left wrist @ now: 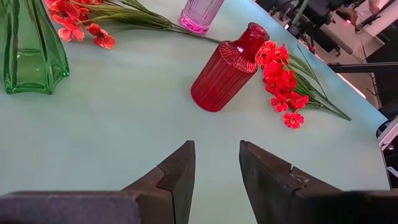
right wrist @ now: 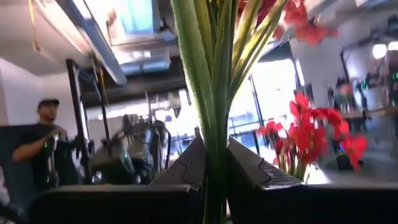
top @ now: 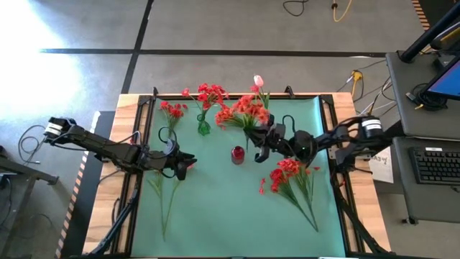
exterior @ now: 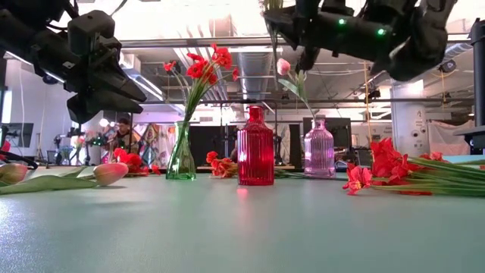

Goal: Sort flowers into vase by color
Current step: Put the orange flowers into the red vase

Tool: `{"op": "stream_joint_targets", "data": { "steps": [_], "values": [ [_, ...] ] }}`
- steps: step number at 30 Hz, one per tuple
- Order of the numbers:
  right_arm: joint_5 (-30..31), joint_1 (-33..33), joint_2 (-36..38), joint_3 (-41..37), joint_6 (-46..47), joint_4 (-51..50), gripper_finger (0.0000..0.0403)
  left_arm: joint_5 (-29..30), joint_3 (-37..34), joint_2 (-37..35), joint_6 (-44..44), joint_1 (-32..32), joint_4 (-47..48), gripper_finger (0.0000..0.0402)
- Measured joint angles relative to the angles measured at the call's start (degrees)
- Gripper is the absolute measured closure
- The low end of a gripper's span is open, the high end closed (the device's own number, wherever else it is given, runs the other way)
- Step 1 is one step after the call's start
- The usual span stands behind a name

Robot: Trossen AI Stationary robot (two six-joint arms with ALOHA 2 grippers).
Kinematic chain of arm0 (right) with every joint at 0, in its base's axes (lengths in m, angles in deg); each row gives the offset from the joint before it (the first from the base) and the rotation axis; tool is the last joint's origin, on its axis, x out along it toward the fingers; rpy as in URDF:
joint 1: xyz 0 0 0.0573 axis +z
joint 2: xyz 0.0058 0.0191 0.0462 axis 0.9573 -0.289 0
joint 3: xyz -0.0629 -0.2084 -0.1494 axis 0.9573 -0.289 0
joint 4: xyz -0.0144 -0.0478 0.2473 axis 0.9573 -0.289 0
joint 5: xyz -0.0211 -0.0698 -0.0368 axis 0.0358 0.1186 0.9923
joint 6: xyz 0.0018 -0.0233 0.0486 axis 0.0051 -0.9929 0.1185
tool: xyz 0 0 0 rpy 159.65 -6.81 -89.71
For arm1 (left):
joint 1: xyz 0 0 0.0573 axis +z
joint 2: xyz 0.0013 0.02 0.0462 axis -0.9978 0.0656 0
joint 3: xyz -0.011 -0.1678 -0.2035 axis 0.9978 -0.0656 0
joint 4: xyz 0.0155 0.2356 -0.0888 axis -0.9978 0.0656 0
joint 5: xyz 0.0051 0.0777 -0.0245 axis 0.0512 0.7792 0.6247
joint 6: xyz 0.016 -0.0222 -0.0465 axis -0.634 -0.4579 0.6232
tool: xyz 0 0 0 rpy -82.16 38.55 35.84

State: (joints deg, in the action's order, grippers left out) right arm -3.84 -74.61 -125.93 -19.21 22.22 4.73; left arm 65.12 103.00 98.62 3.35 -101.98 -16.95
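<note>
- Overhead, we see the right gripper (top: 260,144) holding a bunch of orange-red flowers (top: 244,111) above the mat's far middle, its fingers pinched on the green stems (right wrist: 214,124), which run upright between them in the wrist view.
- We judge the red bottle vase (top: 237,154) the likely target: it stands just beside that gripper, on the side toward the left arm, so the stems' lower ends must come over its narrow neck.
- We find the left gripper (top: 185,164) hovering over the mat with fingers parted and nothing between them, the pink tulip stems (top: 164,193) lying near it.
- We note a green vase (top: 204,127) already holding red sprays, a pink vase (exterior: 319,149) with one tulip, and more red flowers (top: 287,175) lying loose on the teal mat (top: 215,223).
- Beyond the table, a person (right wrist: 43,146) stands in the workshop.
</note>
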Motion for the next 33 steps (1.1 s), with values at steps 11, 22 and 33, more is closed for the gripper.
{"op": "stream_joint_targets", "data": {
  "steps": [11, 22, 33],
  "values": [
    [-0.1, -0.1, -6.6, 7.9, -4.8, 0.1, 0.037, 0.0, 0.1, 0.1, 0.0, 0.0, 0.1, 0.0286],
    [0.0, -0.1, -8.3, 7.8, -8.6, 0.0, 0.037, -0.1, 0.1, 0.1, -0.6, 0.0, 0.0, 0.0286],
    [0.4, -0.5, -11.5, 7.7, -8.1, -0.1, 0.0369, -0.1, 0.1, 0.1, -0.6, 0.0, 0.0, 0.0286]
  ]
}}
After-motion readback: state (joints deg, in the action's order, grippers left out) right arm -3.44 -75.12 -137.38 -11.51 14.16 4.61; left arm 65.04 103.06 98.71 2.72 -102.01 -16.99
